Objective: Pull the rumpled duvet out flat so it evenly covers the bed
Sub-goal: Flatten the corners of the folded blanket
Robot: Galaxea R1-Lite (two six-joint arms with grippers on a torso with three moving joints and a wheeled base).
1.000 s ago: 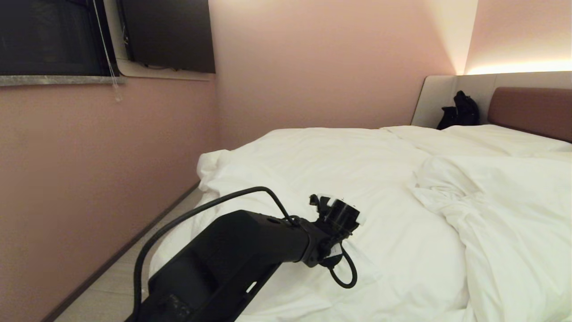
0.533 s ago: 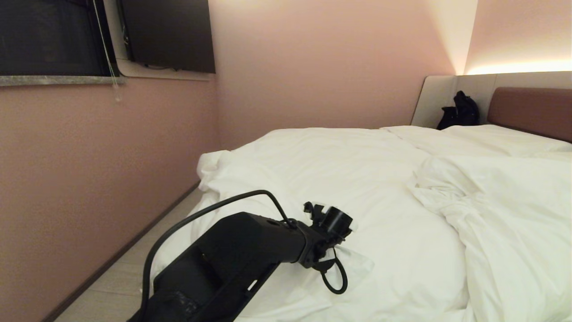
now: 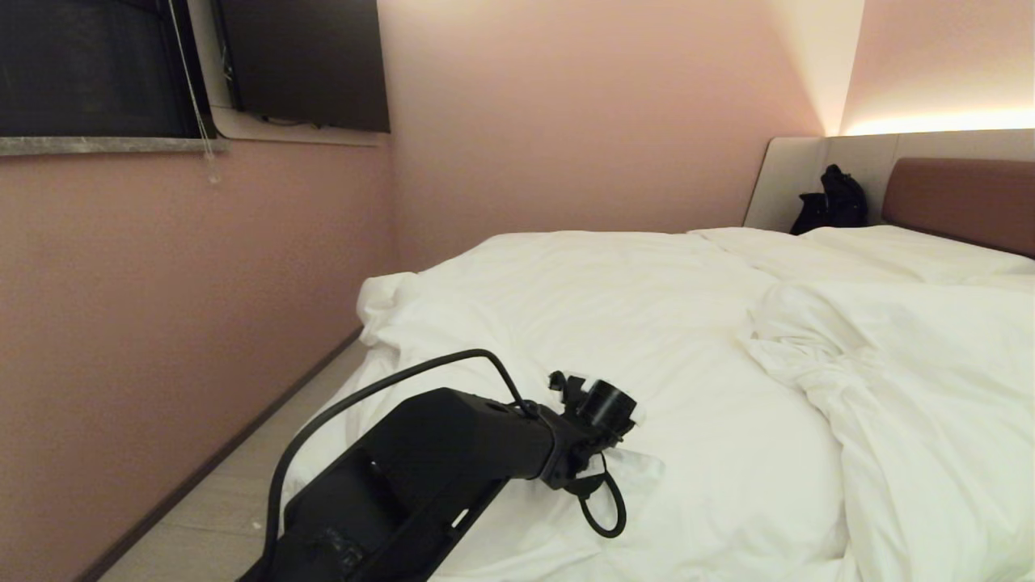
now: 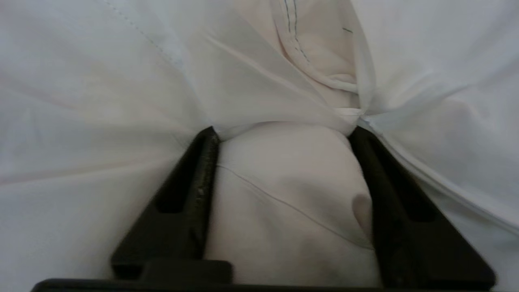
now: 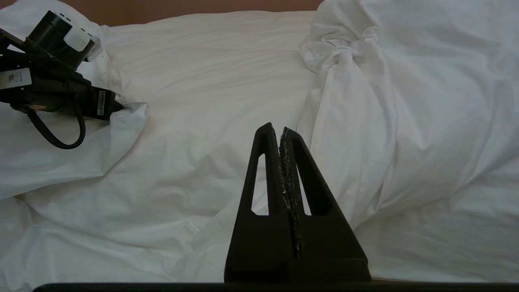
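The white duvet (image 3: 647,323) lies creased across the bed (image 3: 962,198), with a thick bunched heap (image 3: 889,388) on the right side. My left arm (image 3: 453,453) reaches over the near left part, and its wrist presses down into the cover. In the left wrist view the left gripper (image 4: 284,132) has both black fingers (image 4: 202,174) against a puffy fold of duvet (image 4: 284,194) that fills the gap, with creases radiating from the tips. The right gripper (image 5: 279,129) hovers shut and empty above the duvet (image 5: 194,121), beside the twisted heap (image 5: 365,101).
A pink wall (image 3: 162,323) runs close along the bed's left side, leaving a narrow floor strip (image 3: 234,493). A black bag (image 3: 829,202) sits by the beige panel at the head. Pillows (image 3: 889,246) lie under the headboard. A dark screen (image 3: 307,56) hangs on the wall.
The left wrist has sunk lower onto the duvet and shifted slightly left. The fabric flap beside it has bunched closer. The rest of the bed is unchanged.
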